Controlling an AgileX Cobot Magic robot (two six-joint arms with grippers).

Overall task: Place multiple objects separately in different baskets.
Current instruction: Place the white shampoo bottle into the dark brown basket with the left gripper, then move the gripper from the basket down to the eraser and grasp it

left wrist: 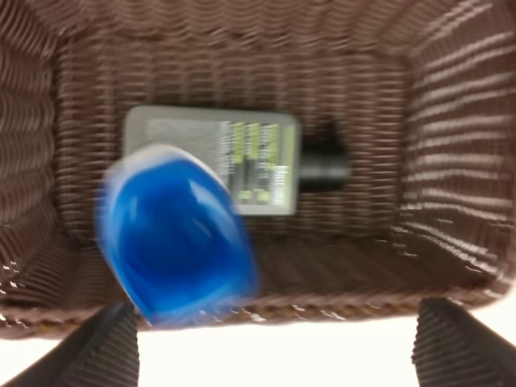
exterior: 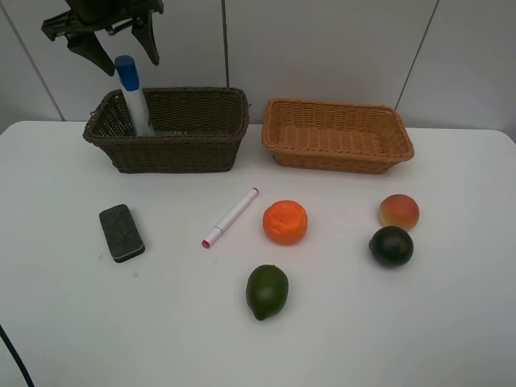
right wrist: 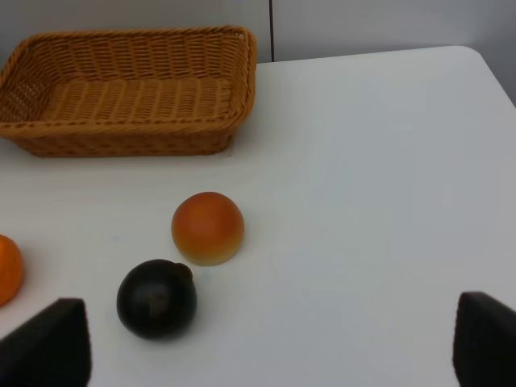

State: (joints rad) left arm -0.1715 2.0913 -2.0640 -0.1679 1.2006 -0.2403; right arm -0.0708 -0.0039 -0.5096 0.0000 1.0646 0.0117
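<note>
Both left fingers [left wrist: 89,355] and right fingers [right wrist: 48,347] stand wide; tube [exterior: 133,101] leans in dark basket [exterior: 177,153].

All-black hardware, matte and angular.
The left gripper [exterior: 129,61] has tapering black fingers [left wrist: 90,355] with finely ribbed inner faces; the right gripper [right wrist: 266,347] shows the same dark, blunt tips. A thin black cable [exterior: 14,359] curves at the near left.

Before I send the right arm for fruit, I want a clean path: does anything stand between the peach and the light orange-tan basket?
Nothing visible does. The peach sits on the table in front of the orange-tan basket; the dark round fruit lies on the peach's near side, away from the basket.
</note>
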